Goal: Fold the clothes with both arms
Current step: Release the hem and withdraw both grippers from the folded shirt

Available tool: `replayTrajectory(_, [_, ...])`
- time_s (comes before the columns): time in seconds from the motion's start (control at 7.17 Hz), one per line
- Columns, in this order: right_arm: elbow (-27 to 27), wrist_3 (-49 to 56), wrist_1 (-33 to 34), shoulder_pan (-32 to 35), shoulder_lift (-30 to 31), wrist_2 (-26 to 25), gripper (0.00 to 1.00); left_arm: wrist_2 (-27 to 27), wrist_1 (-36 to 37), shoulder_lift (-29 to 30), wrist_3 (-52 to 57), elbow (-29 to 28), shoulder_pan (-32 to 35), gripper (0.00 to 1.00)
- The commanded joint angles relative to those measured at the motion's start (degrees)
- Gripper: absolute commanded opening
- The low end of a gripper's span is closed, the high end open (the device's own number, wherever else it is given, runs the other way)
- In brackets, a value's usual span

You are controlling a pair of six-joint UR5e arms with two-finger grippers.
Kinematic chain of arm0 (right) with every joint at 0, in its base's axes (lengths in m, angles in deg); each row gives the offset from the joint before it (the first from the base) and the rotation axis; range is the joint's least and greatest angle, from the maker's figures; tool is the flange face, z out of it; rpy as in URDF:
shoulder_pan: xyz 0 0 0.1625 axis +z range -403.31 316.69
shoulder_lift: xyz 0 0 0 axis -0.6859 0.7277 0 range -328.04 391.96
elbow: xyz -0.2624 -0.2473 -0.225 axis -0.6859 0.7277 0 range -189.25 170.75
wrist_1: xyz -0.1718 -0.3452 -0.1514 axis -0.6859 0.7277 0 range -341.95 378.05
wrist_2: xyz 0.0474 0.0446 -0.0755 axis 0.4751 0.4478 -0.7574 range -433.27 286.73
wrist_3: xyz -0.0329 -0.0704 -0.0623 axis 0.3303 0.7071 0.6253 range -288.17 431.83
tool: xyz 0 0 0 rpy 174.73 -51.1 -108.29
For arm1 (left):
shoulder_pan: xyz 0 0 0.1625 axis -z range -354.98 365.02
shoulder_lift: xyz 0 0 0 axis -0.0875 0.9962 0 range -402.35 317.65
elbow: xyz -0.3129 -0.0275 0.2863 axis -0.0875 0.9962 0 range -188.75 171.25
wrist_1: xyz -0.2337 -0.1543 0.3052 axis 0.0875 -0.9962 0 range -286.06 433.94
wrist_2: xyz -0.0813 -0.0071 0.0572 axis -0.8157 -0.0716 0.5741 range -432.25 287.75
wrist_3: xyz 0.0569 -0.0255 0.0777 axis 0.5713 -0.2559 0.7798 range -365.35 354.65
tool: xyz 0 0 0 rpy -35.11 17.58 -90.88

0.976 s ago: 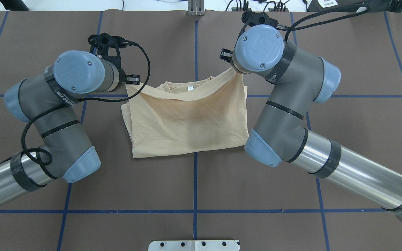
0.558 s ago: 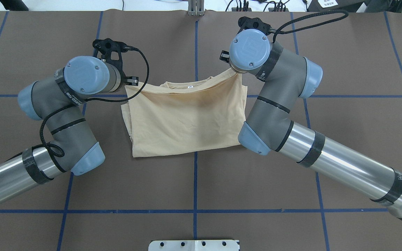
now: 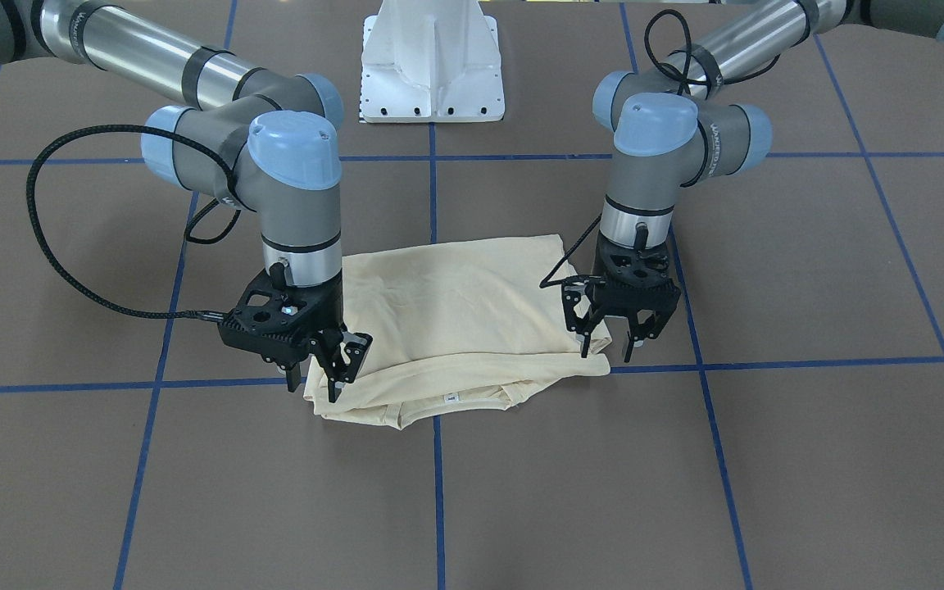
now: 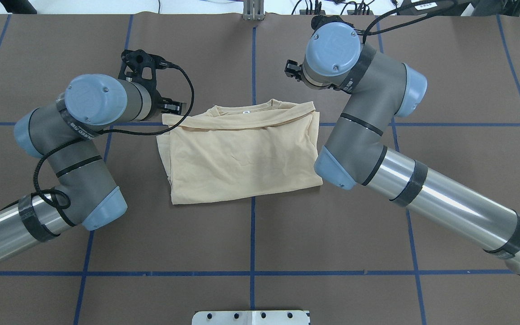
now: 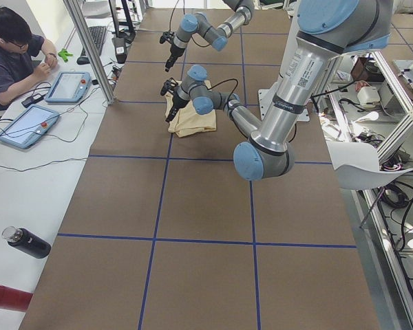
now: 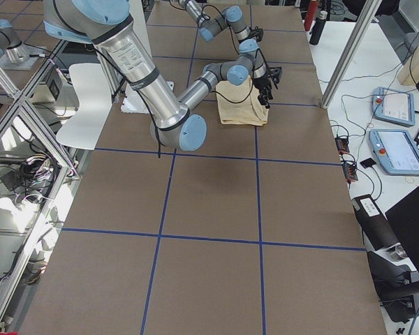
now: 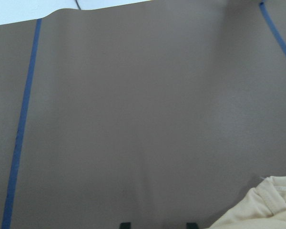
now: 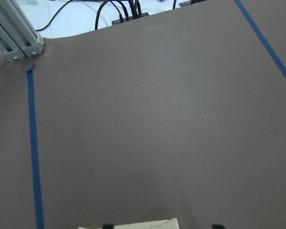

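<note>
Folded T-shirt (image 4: 242,158) lies flat mid-tabletop (image 4: 377,234). Left hand (image 3: 605,354) and right hand (image 3: 318,383) both spread, at its collar-side corners.

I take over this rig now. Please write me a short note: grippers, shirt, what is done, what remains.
T-shirt: flat on the table, folded into a rectangle, collar away from the robot.
Left gripper: open, empty, above one collar-side corner.
Right gripper: open, empty, at the other corner.
Done: sleeves tucked in, lower half folded up to the collar.
Left: probably one more fold; nothing is gripped.
</note>
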Motion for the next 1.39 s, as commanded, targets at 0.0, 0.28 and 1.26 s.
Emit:
replayTrajectory(0.0, [-10.3, 5.2, 0.2, 1.4, 7.9, 3.2, 1.0, -4.0, -0.5, -7.8, -4.8, 9.3, -2.5, 1.0])
replayTrajectory(0.28, [-12.0, 5.8, 0.2, 1.4, 9.3, 3.7, 1.0, -1.1, -0.8, -9.2, -13.2, 9.8, -12.0, 1.0])
replayTrajectory(1.26, [-12.0, 5.6, 0.1, 1.3, 9.4, 3.3, 1.0, 0.2, -0.9, -9.5, -13.4, 7.6, -15.0, 0.63])
